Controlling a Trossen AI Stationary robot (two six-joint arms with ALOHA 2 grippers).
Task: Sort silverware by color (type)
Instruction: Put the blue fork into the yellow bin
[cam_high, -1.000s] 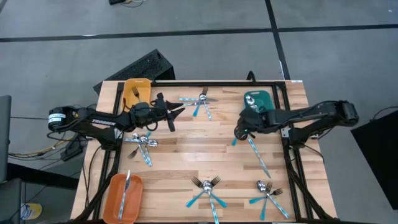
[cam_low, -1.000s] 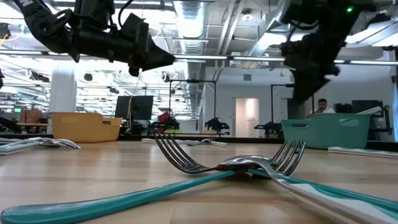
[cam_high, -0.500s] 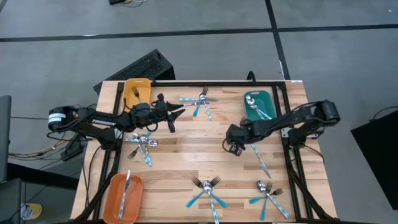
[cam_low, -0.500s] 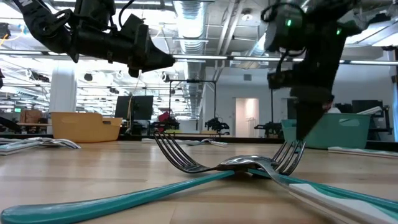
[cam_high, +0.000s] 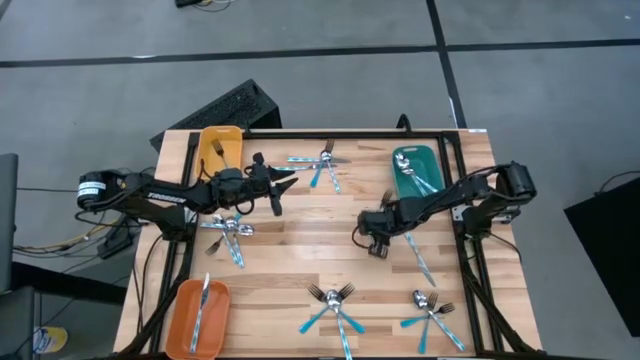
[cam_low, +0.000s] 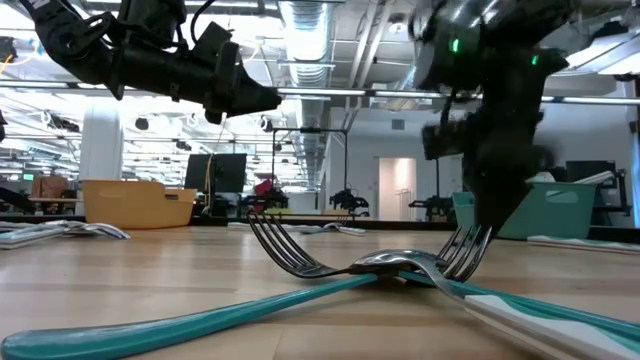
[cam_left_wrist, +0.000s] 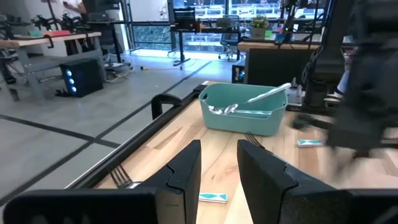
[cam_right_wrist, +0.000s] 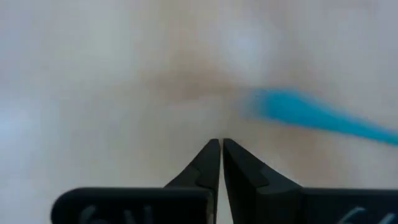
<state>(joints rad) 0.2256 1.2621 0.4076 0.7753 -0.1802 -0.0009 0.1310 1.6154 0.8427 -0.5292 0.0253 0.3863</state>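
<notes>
The silverware lies in crossed heaps on the wooden table: one at the far middle (cam_high: 322, 165), one at the left (cam_high: 228, 232), one at the near middle (cam_high: 335, 305) and one at the near right (cam_high: 430, 310). A knife and a fork lie right of centre. My right gripper (cam_high: 372, 240) hangs just left of the knife, shut on nothing, with a blue handle (cam_right_wrist: 311, 112) beside its fingertips (cam_right_wrist: 221, 144). My left gripper (cam_high: 287, 180) hovers above the table's far left part, open and empty (cam_left_wrist: 217, 165).
A yellow tray (cam_high: 222, 140) with a fork stands at the far left. A teal tray (cam_high: 408, 158) with spoons stands at the far right, and an orange tray (cam_high: 185, 318) with one piece at the near left. A black frame (cam_high: 350, 133) runs along the table's far and right edges.
My right gripper has moved from beside the teal tray toward the table's left and near edges, down over the middle of the table. It has slowed in the last half second.
</notes>
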